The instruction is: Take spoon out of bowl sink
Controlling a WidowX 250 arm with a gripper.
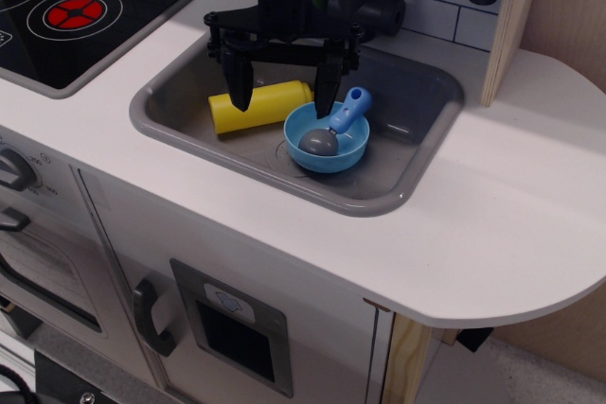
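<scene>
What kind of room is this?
It looks like a toy play kitchen: a grey sink holding a bowl and spoon, a stove with red burners, and an oven door.

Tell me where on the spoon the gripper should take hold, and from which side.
Probably the blue handle of the spoon, from above. It sticks up over the far rim of the bowl, clear of its wall, while the grey scoop lies down inside. The open gripper hangs just left of it.

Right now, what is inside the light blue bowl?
The spoon lies in the bowl, grey head inside, blue handle leaning over the rim. The bowl's floor under the head is hidden.
</scene>
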